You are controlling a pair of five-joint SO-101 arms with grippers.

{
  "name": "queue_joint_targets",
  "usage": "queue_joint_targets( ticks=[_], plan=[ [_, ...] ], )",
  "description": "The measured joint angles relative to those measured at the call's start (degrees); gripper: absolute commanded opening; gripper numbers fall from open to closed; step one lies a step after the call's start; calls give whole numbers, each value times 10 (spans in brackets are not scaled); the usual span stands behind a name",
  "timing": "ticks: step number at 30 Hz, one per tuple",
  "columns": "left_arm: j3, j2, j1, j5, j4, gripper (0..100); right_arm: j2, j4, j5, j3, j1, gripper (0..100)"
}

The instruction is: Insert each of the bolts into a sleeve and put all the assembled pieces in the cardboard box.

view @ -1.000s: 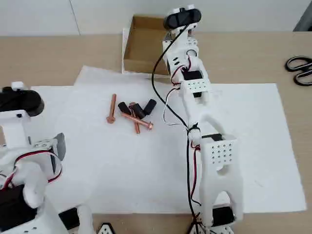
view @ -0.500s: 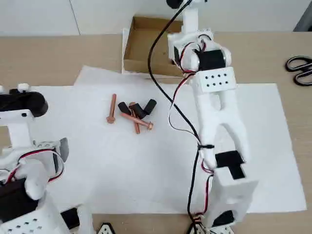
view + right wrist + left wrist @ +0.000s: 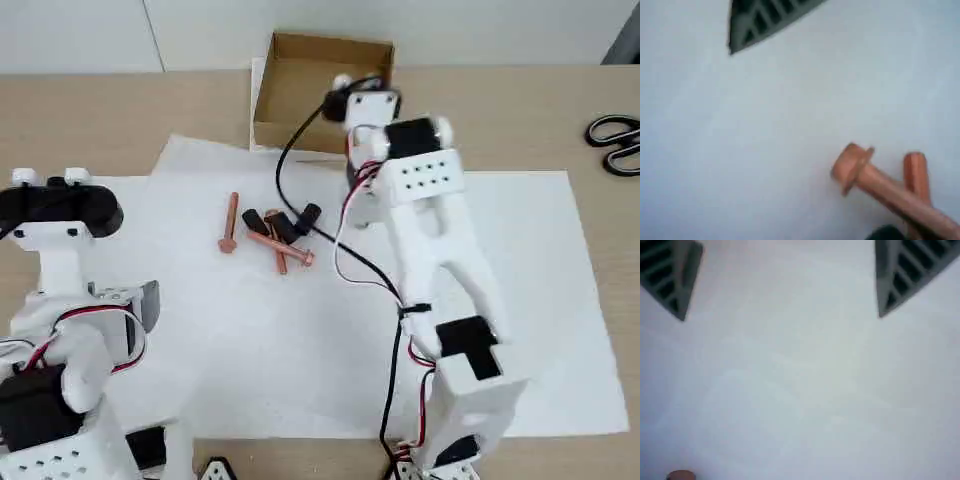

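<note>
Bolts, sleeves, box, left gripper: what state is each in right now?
Box: open, no pieces seen inside.
Lone bolt: lying flat, no sleeve on it.
Crossed bolts: one over the other, no sleeves on them.
Sleeves: three, loose beside the crossed bolts.
Left gripper: open, empty.

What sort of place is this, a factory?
Probably a small robotics lab or hobby workbench: white plastic robot arms with bare wiring at a pale wooden table, copper-coloured bolts and short black sleeves laid out on a white paper sheet, black-handled scissors nearby.
</note>
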Motion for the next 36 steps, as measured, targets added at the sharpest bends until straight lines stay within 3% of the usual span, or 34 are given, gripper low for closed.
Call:
queue_joint_targets(
  ticks=[19,36],
  plan=[
    [0,0,0,0,0,233,129,-3,-24,84,-1,151],
    [0,0,0,0,0,233,147,-11,55,82,86,151]
  ],
)
